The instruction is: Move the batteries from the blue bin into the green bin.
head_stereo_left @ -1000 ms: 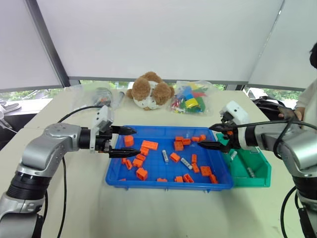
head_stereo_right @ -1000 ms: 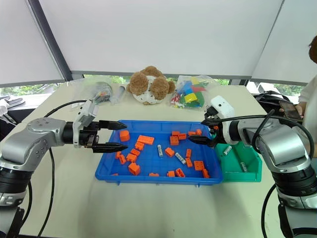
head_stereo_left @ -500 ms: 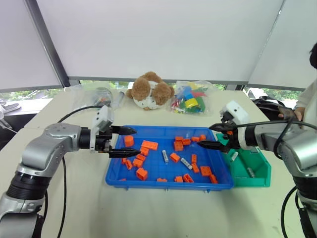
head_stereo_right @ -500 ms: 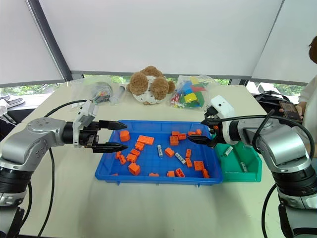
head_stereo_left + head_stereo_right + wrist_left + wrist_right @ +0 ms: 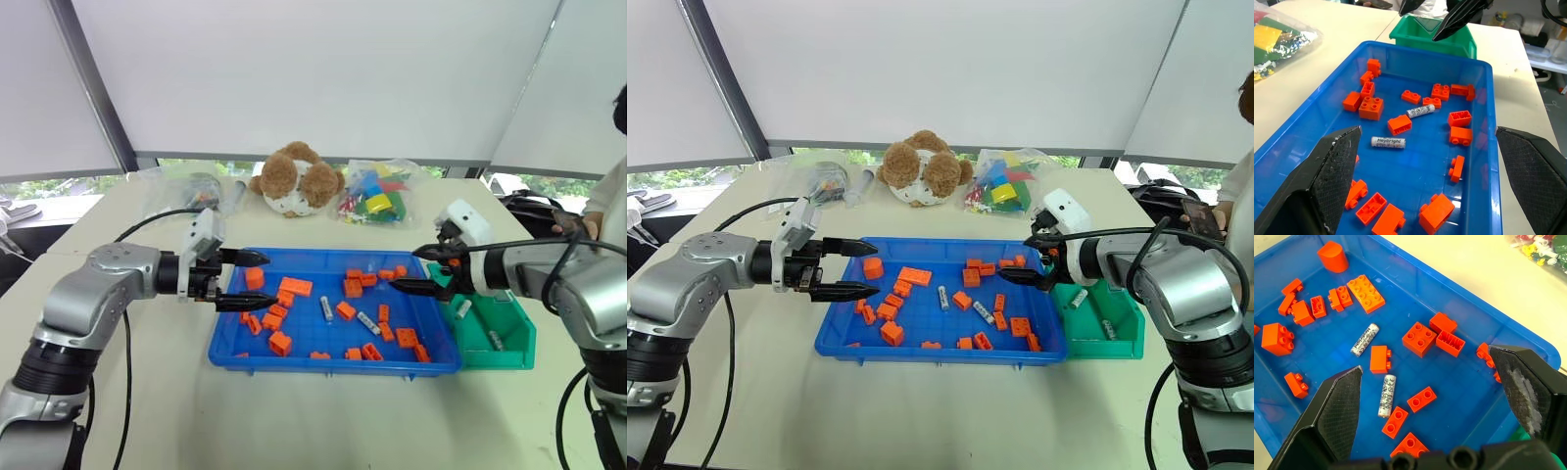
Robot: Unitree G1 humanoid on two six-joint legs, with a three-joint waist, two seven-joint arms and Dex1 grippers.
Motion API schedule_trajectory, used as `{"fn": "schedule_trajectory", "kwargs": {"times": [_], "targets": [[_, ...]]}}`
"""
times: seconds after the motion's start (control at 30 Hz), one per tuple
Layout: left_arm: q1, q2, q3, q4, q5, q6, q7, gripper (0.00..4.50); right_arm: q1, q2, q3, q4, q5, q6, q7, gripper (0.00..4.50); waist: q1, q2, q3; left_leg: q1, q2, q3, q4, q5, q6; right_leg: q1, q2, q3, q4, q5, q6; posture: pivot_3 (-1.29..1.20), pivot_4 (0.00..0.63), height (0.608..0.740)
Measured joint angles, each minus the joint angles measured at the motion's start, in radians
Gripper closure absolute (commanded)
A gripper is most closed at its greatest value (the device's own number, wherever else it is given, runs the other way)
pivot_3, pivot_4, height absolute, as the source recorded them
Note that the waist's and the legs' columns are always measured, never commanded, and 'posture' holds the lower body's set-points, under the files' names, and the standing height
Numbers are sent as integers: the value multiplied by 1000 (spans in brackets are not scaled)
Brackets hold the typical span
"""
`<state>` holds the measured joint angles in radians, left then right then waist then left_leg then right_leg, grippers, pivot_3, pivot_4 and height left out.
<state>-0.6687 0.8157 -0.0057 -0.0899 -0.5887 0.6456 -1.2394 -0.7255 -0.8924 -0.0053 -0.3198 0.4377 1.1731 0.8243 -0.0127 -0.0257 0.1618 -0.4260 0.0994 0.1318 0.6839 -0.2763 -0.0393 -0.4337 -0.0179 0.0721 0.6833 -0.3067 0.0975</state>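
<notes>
Two batteries [image 5: 326, 309] are observed lying among orange toy blocks [image 5: 295, 287] in the blue bin [image 5: 245, 353]; two more are seen in the green bin [image 5: 514, 348] just beside it. The left gripper [image 5: 257, 280] and right gripper [image 5: 412, 269] are held over opposite ends of the blue bin, fingers spread apart, nothing gripped.

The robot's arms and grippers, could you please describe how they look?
Both arms have rounded silver-grey shells with black joint rings, and a black cable loops along each. At each wrist sits a white block. The left gripper and right gripper each carry two black, tapering, pointed fingers; up close the fingers show a fine cross-hatched texture.
</notes>
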Motion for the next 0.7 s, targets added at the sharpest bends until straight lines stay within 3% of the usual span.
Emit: {"fn": "schedule_trajectory", "kwargs": {"times": [0.1, 0.23, 0.3, 0.43, 0.7], "targets": [[16, 14, 12, -5, -2, 4, 2, 0, -29, 44, 38, 36, -14, -35, 9, 21, -5, -1, -1, 1, 0, 0, 0, 0, 0, 0, 0, 0, 0, 0, 0, 0, 150, 733], [22, 22, 30, -65, -33, 43, 22, 0, -136, 391, 354, 213, -95, -316, 98, 21, -51, -1, 0, 6, 1, -10, -4, -1, 2, 1, 8, 4, 2, 1, -2, 0, 150, 733], [29, 33, 36, -83, -43, 48, 24, 0, -109, 348, 377, 201, -86, -348, 147, 21, -23, 2, 2, -2, -1, -15, -2, 2, -4, -2, 6, 2, 3, 1, -2, 0, 150, 733], [56, 55, 69, -70, -44, 63, 38, 0, -67, 123, 161, 164, -69, -344, 168, 21, 17, 2, 2, -5, -6, -12, 0, 0, -1, 0, -2, 1, -3, 1, -2, 0, 150, 733], [34, 42, 60, -67, -45, 61, 35, 0, 1, 166, 151, 65, -29, -271, 125, 21, -6, 1, 1, 2, -3, -13, 0, 0, 1, 3, 4, 1, 1, 1, -2, 0, 150, 733]]}}
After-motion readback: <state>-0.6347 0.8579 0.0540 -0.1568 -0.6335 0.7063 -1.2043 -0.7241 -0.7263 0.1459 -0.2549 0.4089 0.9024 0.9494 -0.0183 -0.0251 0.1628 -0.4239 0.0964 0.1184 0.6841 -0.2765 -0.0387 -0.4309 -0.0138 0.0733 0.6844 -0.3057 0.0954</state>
